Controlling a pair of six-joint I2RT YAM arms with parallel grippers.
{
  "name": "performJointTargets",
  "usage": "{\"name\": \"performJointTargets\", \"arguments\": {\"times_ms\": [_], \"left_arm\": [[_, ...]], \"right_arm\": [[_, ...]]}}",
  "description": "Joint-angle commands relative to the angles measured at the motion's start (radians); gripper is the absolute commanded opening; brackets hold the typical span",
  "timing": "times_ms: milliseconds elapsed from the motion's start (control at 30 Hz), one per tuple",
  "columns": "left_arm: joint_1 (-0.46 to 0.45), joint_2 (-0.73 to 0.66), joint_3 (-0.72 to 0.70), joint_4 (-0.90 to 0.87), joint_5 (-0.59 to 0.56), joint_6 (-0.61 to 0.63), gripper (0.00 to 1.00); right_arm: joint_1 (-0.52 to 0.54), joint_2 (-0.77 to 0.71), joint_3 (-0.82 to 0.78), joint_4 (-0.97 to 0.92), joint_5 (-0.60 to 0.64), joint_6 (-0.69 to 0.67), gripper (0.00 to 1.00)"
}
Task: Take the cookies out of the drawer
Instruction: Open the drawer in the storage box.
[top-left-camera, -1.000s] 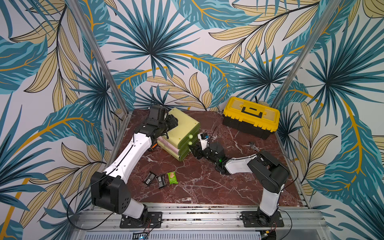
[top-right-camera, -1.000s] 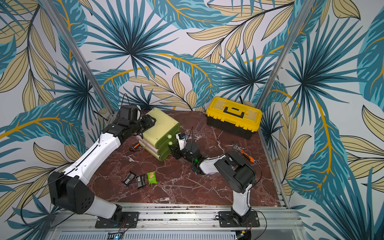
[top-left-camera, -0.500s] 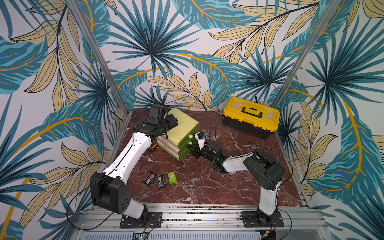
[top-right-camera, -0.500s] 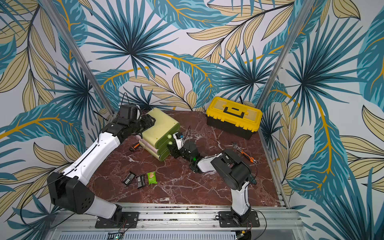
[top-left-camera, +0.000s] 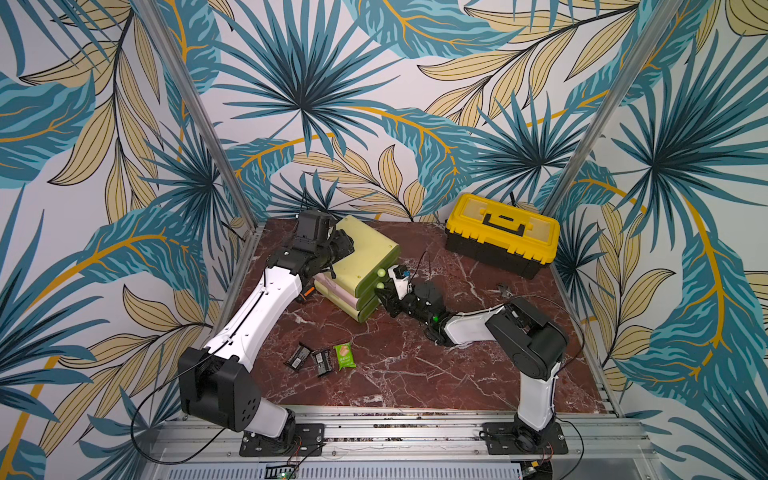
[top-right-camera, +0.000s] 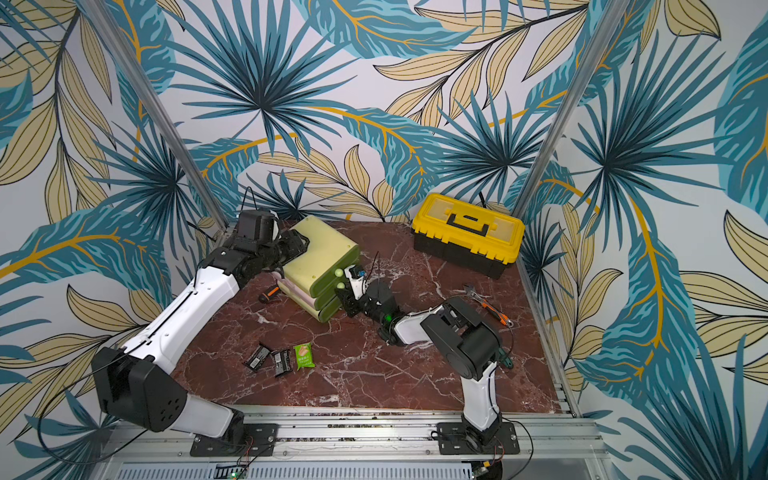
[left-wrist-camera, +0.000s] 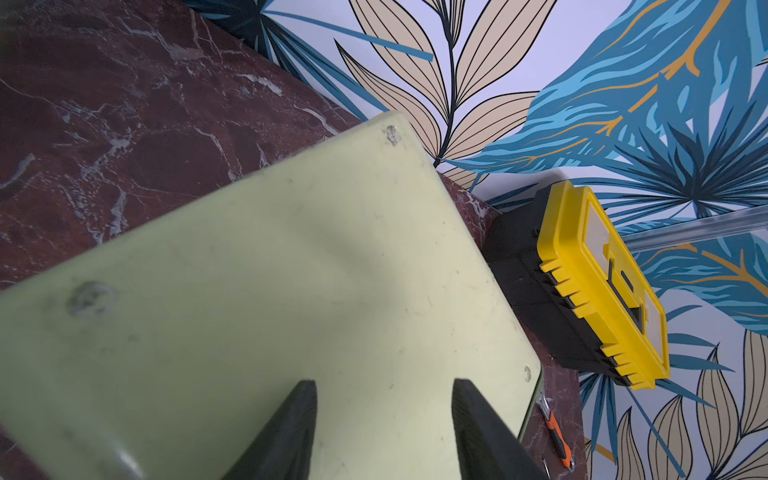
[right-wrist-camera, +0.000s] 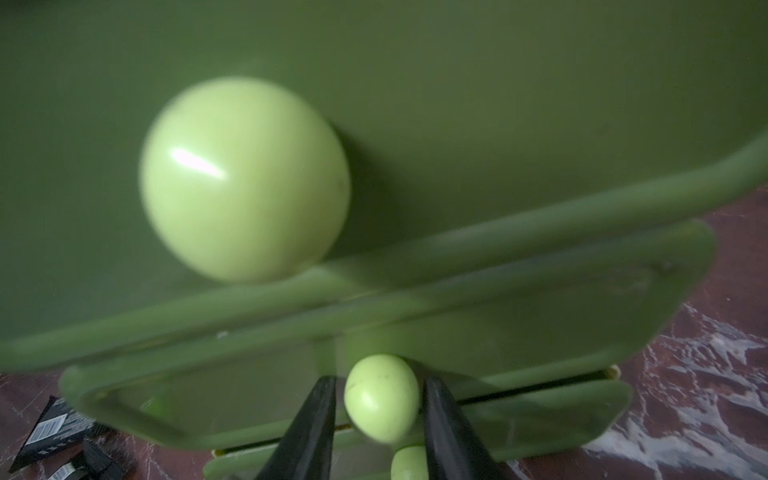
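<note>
At the far left, our left arm reaches in over the back of the table (top-left-camera: 415, 374). The left gripper (left-wrist-camera: 384, 386) lies over the flat top of the pale green drawer unit (top-left-camera: 368, 255). Its jaws stand apart with only that lid showing between them. Whether the fingertips (left-wrist-camera: 305, 399) press on the lid we cannot tell.

Just beside the unit's left side, an orange-handled tool (top-right-camera: 269, 294) lies on the marble, partly behind the arm.

Nearer the front edge we see the cookies out on the table, well apart from the unit. There are two black packets (top-left-camera: 298, 357) (top-left-camera: 323, 362) and one bright green packet (top-left-camera: 345, 356), lying flat in a short row with their edges close or touching. The right wrist view catches the black ones at its edge (right-wrist-camera: 50, 428).

The unit has three stacked drawers, each with a round light green knob. We cannot see inside any of them.

Our right gripper (right-wrist-camera: 380, 382) sits low against the drawer fronts. Its two black fingers (right-wrist-camera: 316, 415) flank the middle knob (right-wrist-camera: 381, 399), below the large blurred top knob (right-wrist-camera: 245, 178). The jaws are close on either side of it. We cannot tell whether they squeeze it or only bracket it.

Further right a wrench (top-right-camera: 490, 309) lies on the marble near the right arm's elbow. A closed yellow and black toolbox (top-left-camera: 503, 232) stands in the back right corner, well apart from the drawers.
</note>
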Motion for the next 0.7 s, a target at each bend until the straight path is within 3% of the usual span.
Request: {"name": "performJointTargets", "arguments": {"times_ms": [0, 167, 267, 333, 667], "left_arm": [[0.006, -0.004, -0.046, -0.058, -0.019, -0.011, 0.56], [0.004, -0.009, -0.048, -0.059, -0.025, -0.015, 0.56], [0.005, -0.009, -0.050, -0.057, -0.025, -0.015, 0.56], [0.006, -0.009, -0.051, -0.057, -0.025, -0.015, 0.56], [0.007, -0.009, -0.059, -0.054, -0.026, -0.015, 0.56]], "right_arm": [[-0.003, -0.014, -0.007, 0.019, 0.004, -0.020, 0.36], [-0.002, -0.025, -0.013, 0.018, -0.001, -0.022, 0.34], [-0.001, -0.029, -0.012, 0.012, 0.007, -0.022, 0.43], [-0.001, -0.029, -0.010, 0.010, 0.016, -0.029, 0.43], [-0.003, -0.037, -0.005, 0.010, 0.018, -0.033, 0.29]]}}
